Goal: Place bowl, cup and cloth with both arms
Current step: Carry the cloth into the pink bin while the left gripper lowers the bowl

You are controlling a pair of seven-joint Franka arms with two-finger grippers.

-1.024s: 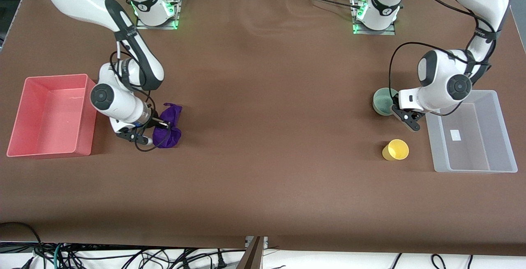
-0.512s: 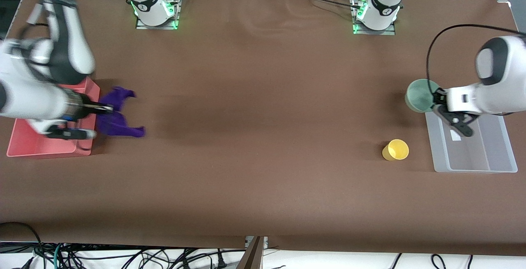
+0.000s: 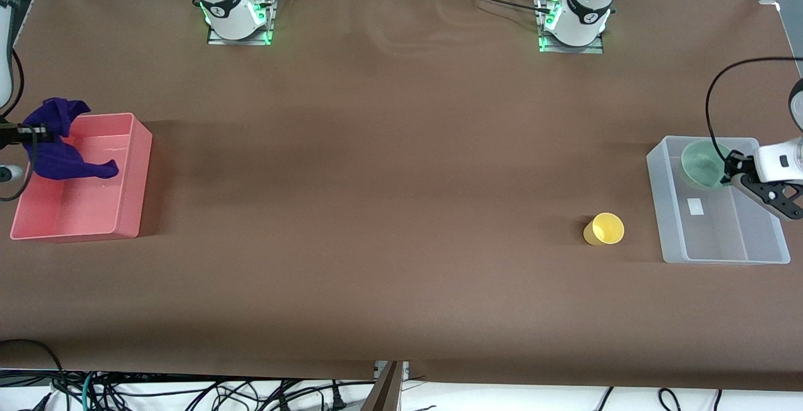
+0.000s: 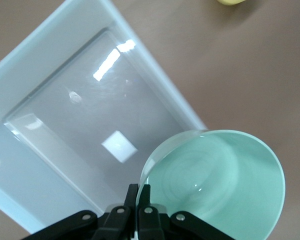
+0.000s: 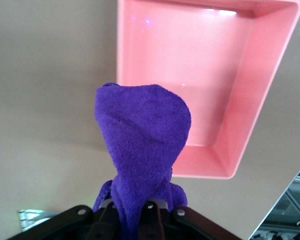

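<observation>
My left gripper [image 3: 731, 169] is shut on the rim of the pale mint-green bowl [image 3: 702, 164] and holds it in the air over the clear plastic bin [image 3: 665, 223]; the left wrist view shows the bowl [image 4: 220, 180] pinched between the fingers [image 4: 132, 197] above the bin [image 4: 35, 90]. My right gripper [image 3: 39, 132] is shut on the purple cloth [image 3: 59, 150], which hangs over the pink bin [image 3: 135, 172]. The right wrist view shows the cloth [image 5: 142, 140] above the pink bin [image 5: 200, 75]. The yellow cup [image 3: 605, 229] lies on the table beside the clear bin.
The brown table [image 3: 389, 179] stretches between the two bins. The arm bases [image 3: 235, 6] stand along its edge farthest from the front camera. Cables hang below the table's near edge.
My left gripper has carried the bowl from beside the clear bin to over it. My right gripper has carried the cloth from beside the pink bin to over it.
</observation>
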